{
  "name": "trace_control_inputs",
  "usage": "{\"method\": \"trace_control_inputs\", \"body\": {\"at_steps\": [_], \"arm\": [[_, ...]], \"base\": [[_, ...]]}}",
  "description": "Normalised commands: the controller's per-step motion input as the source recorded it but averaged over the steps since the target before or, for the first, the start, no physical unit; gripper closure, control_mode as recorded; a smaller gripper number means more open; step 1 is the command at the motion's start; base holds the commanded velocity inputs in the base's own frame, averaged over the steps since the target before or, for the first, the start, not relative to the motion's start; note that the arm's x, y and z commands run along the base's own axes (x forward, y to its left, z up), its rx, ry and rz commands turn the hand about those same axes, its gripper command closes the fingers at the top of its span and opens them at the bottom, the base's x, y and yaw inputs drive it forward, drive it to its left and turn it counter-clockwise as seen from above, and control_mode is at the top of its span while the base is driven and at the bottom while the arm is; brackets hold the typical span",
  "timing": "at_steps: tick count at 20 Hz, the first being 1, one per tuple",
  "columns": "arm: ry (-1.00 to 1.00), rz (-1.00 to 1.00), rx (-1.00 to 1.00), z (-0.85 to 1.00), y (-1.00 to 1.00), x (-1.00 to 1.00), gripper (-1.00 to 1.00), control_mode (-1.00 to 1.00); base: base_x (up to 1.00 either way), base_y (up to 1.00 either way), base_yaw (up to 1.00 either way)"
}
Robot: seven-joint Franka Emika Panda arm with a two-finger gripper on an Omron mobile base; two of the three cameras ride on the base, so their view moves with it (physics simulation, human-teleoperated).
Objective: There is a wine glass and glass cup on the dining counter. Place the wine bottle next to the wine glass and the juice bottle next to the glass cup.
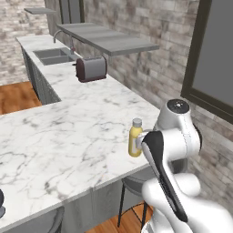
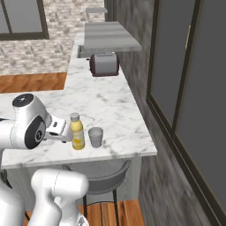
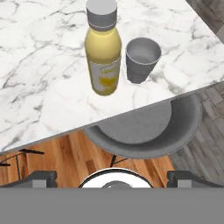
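The yellow juice bottle (image 1: pixel 135 138) (image 2: pixel 77 132) (image 3: pixel 103 57) with its grey-white cap stands upright on the white marble dining counter (image 1: pixel 63 136) (image 2: pixel 112 110) (image 3: pixel 35 87), near the front edge. Just to its right stands the grey glass cup (image 2: pixel 95 136) (image 3: pixel 142 59), a small gap apart. My gripper (image 3: pixel 112 177) (image 2: pixel 62 129) is open and drawn back from the bottle, off the counter's edge, with nothing between its fingertips (image 3: pixel 41 177). In the left base view my arm hides the cup. The wine bottle and wine glass are out of view.
A grey stool (image 3: pixel 144 131) (image 2: pixel 101 174) sits under the overhang below the bottle. A dark red toaster (image 1: pixel 91 68) (image 2: pixel 104 64) stands on the far worktop, with a sink (image 1: pixel 52 55) and a grey shelf (image 1: pixel 109 38) beyond. A dark object (image 1: pixel 1 202) is cut off at the counter's left edge.
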Motion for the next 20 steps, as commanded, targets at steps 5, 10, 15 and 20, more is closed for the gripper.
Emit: {"method": "trace_control_inputs", "body": {"at_steps": [5,10,15,20], "arm": [[0.0,-0.21,0.0,-0.18,-0.07,-0.23,-1.0,-1.0],[0.0,-0.14,0.01,-0.12,-0.08,-0.17,-1.0,-1.0],[-0.01,-0.01,0.04,-0.04,-0.02,-0.25,-1.0,-1.0],[-0.01,-0.01,0.02,0.0,0.0,-0.04,-1.0,-1.0]], "base": [[0.0,0.0,0.0],[0.0,0.0,0.0],[0.0,0.0,0.0],[0.0,0.0,0.0]]}}
